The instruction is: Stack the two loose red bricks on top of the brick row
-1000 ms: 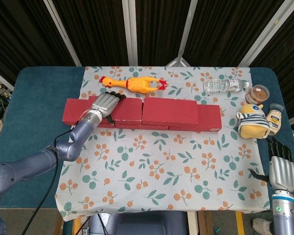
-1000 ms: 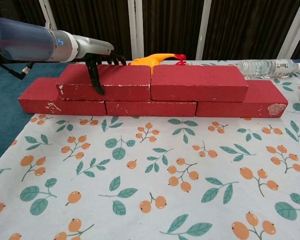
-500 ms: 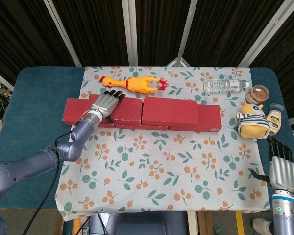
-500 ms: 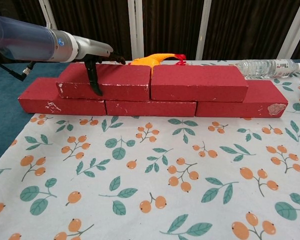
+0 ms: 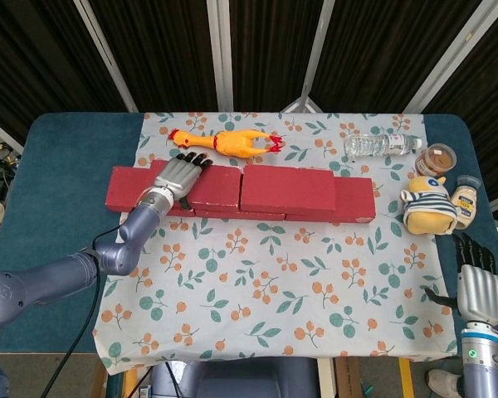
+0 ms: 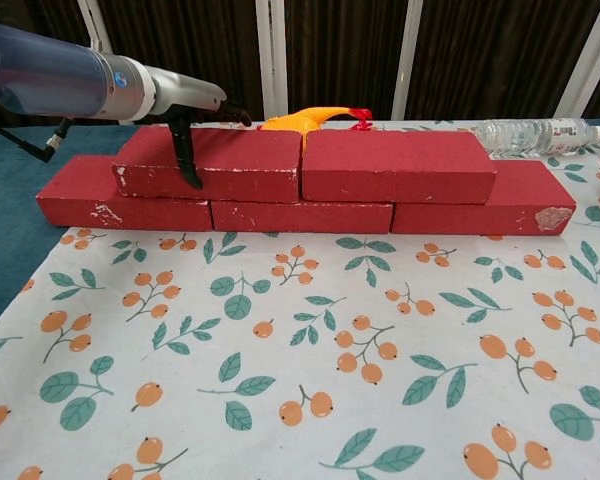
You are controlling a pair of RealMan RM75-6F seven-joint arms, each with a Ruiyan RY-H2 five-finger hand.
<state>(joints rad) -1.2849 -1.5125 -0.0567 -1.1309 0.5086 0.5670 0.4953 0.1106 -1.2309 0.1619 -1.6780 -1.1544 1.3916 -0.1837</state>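
Head view: my left hand (image 5: 180, 177) lies flat, fingers spread, on the left upper brick (image 5: 206, 186); right upper brick (image 5: 287, 189) touches it, both atop the brick row (image 6: 300, 214). My right hand (image 5: 476, 282) hangs spread, near right. Bottle (image 5: 382, 146) label unreadable.

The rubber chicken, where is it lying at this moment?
The rubber chicken lies on the floral cloth behind the brick row, toward the left in the head view, just beyond the left hand.
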